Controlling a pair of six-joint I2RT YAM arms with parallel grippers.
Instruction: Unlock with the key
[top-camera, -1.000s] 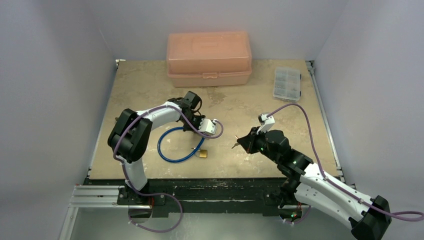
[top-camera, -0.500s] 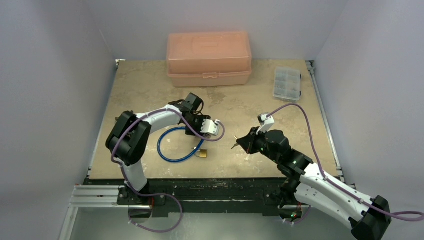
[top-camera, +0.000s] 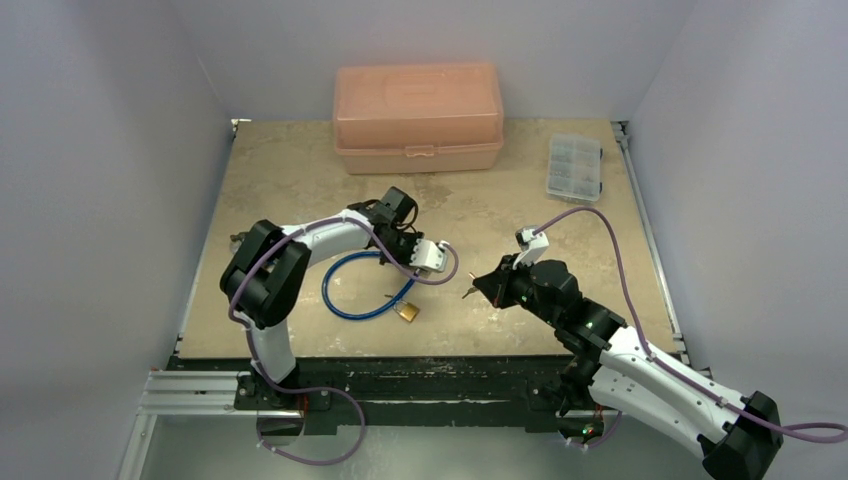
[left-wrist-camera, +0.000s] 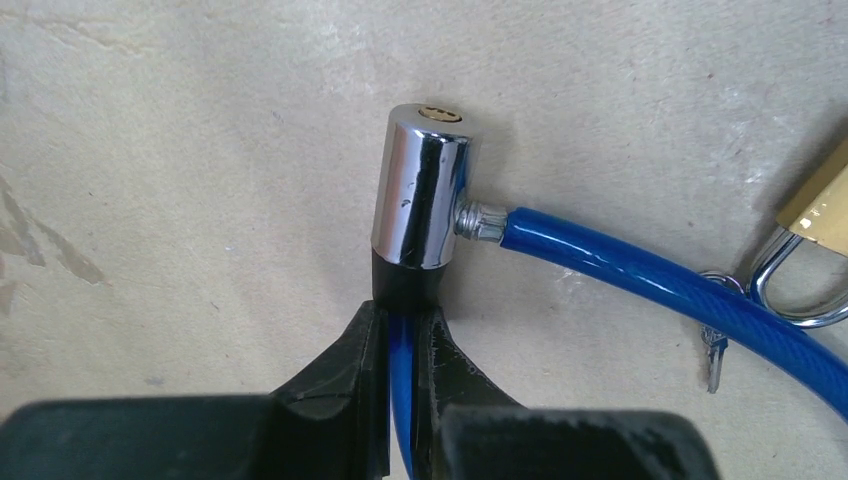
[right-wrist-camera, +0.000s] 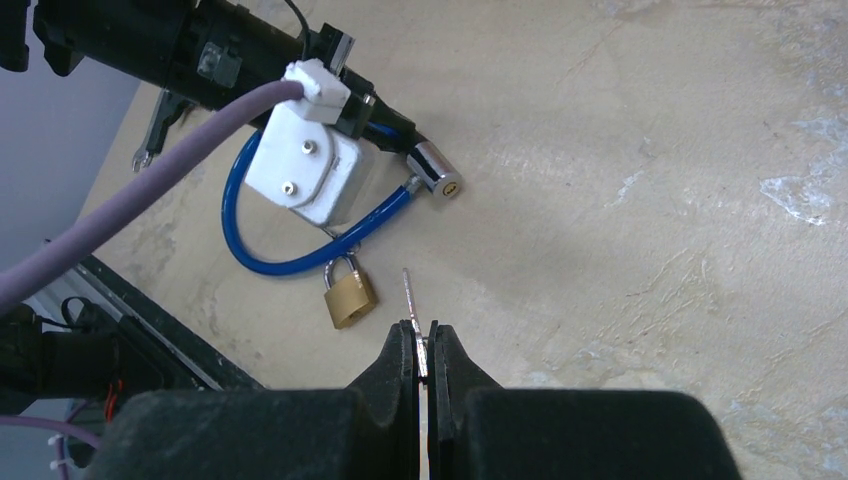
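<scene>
Step in hand: lining up for insertion, as I judge it. The lock is held ready and the key is in the air, not yet at the keyhole.
Left gripper (left-wrist-camera: 403, 316): pressed together on the blue cable (left-wrist-camera: 620, 268) right under the chrome lock barrel (left-wrist-camera: 420, 195), bracing it above the table (right-wrist-camera: 650, 150).
Right gripper (right-wrist-camera: 422, 338): pinching the key (right-wrist-camera: 409, 292) by its head, with the thin blade sticking out toward 12 o'clock in the right wrist view.
Key: clear of everything but the fingers. In that view the keyhole (right-wrist-camera: 451, 188) sits at about 1 o'clock from the blade tip, near but apart.
Padlock (right-wrist-camera: 350, 297): brass, lying against the cable, at 9 o'clock from the key.
Next move: probably carry the blade toward 1 o'clock, turn it into line with the barrel's axis, match it to the slot, then push in straight.
Risk: the blade is thin, so a skewed approach could skid off the chrome face.
</scene>
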